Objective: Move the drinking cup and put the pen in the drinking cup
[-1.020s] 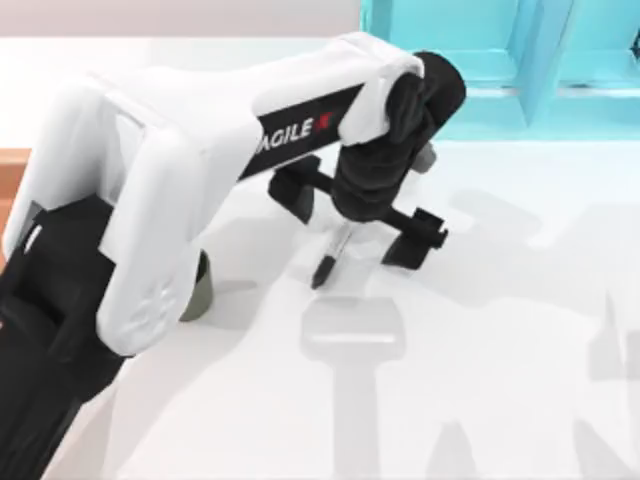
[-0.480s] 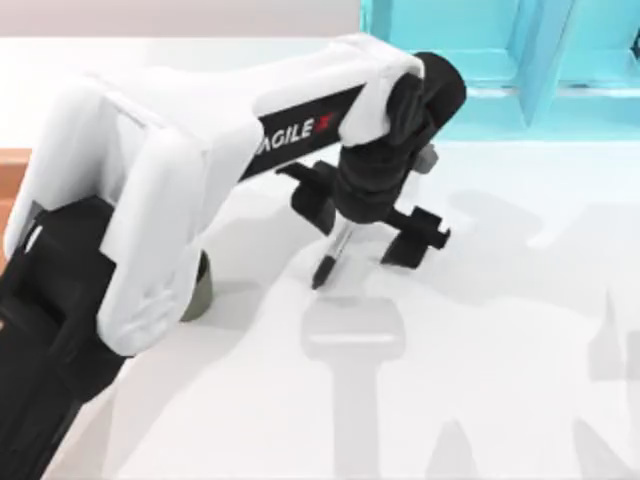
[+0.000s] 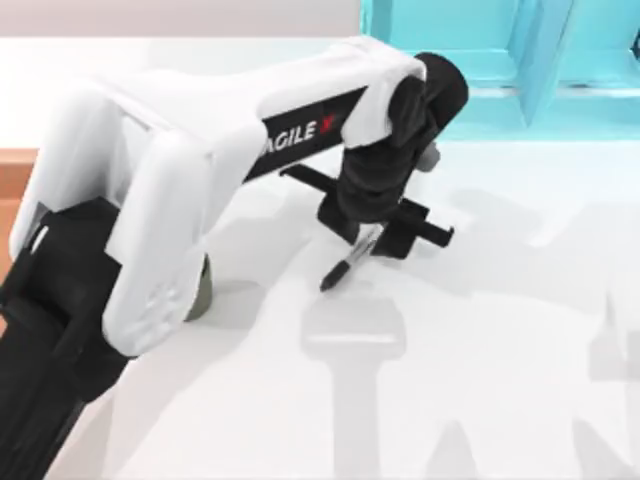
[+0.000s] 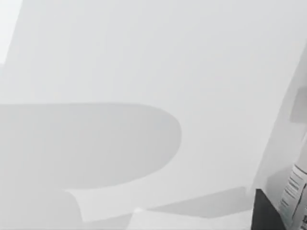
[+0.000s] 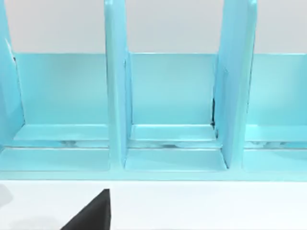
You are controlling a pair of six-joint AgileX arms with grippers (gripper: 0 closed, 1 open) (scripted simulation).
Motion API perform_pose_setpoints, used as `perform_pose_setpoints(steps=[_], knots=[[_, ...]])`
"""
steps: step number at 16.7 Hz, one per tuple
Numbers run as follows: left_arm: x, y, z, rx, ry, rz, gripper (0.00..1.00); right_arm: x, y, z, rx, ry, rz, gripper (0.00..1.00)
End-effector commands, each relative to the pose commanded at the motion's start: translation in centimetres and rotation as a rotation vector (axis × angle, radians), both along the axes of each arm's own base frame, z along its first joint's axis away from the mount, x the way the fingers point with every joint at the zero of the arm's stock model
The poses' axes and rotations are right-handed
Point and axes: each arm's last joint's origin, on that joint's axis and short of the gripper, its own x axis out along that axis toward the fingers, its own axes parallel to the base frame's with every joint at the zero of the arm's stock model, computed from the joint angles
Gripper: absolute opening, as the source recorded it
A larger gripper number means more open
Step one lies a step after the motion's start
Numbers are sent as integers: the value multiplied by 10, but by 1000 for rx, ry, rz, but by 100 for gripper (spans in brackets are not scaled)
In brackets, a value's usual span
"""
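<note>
The pen (image 3: 352, 254) is slim, with a pale middle and a dark tip that points down and to the left, near the table's middle. My left gripper (image 3: 366, 232) hangs from the long white arm and is shut on the pen's upper part, one black finger on either side. The pen is tilted, and its tip is at or just above the white table (image 3: 480, 330). The drinking cup (image 3: 202, 291), dark olive-grey, stands to the left, mostly hidden under my left arm's white housing. My right arm is parked, and its wrist view faces the teal rack.
A teal rack (image 3: 500, 60) with upright dividers (image 5: 115, 96) stands along the back right edge. A brown strip (image 3: 15, 175) lies at the far left. Grey arm shadows fall across the table's right and front.
The left gripper's fingers have drawn together from wide apart onto the pen. The pen has tilted and its tip has shifted slightly right.
</note>
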Motion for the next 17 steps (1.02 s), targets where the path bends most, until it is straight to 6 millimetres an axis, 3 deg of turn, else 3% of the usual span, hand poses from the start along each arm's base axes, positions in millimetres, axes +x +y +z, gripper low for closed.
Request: perform_pose_setpoints(steps=[4,5,8,17], knots=[[0,0,0,0,0,0,0,0,0,0,0,0,0,100],[-7,-9,32,-81,-16,0,0,0,0,0,0,0,0,100],[-19,-11,38,-69,-1,2,0,0,0,0,0,0,0,100],[-89,-8,125,-100,-33,1,0,0,0,0,0,0,0,100]])
